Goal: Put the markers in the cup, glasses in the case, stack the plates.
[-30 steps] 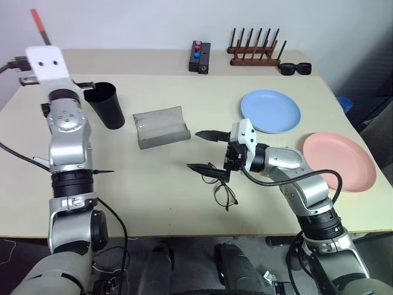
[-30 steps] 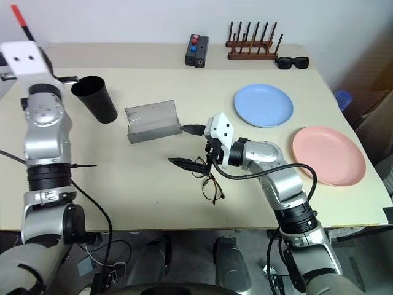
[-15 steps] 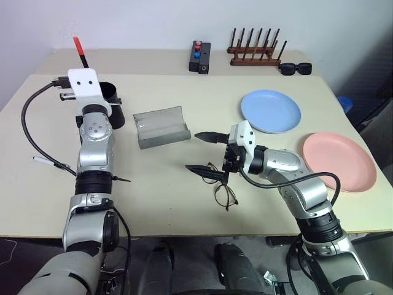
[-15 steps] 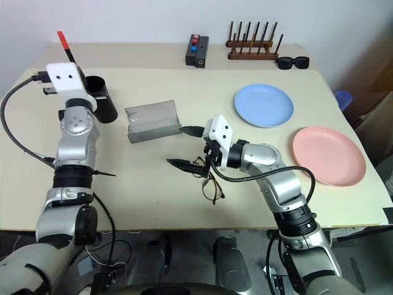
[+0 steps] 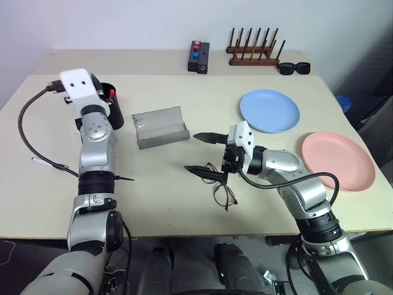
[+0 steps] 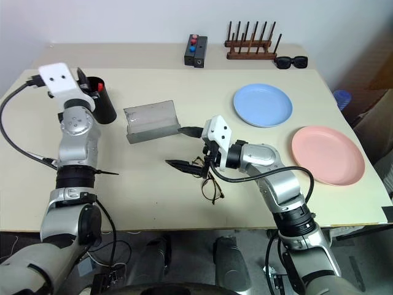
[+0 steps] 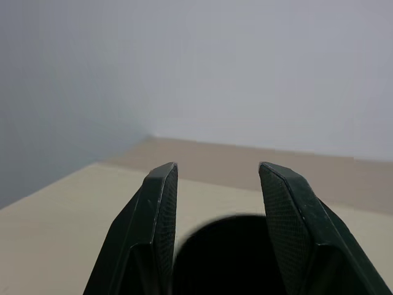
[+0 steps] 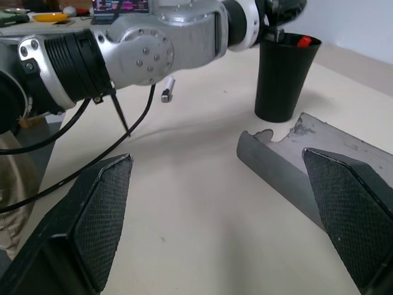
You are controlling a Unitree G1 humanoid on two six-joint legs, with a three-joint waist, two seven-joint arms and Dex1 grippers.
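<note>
Your left hand is hovering just above the black cup, fingers parted and empty; the red-capped marker is standing inside. Your right hand is gaping wide over the glasses on the worktop, near the grey case.

A robot test room, I'd say, set up like a lab bench.

From my seat I see one plain beige table against a bare white wall, laid out with unrelated props spaced apart: a black cup, a grey case, a blue plate and a pink plate, glasses, sunglasses, a wooden rack and a small button box. Loose cables trail over the tabletop. In the right wrist view a monitor glows on a cluttered bench behind.
</note>
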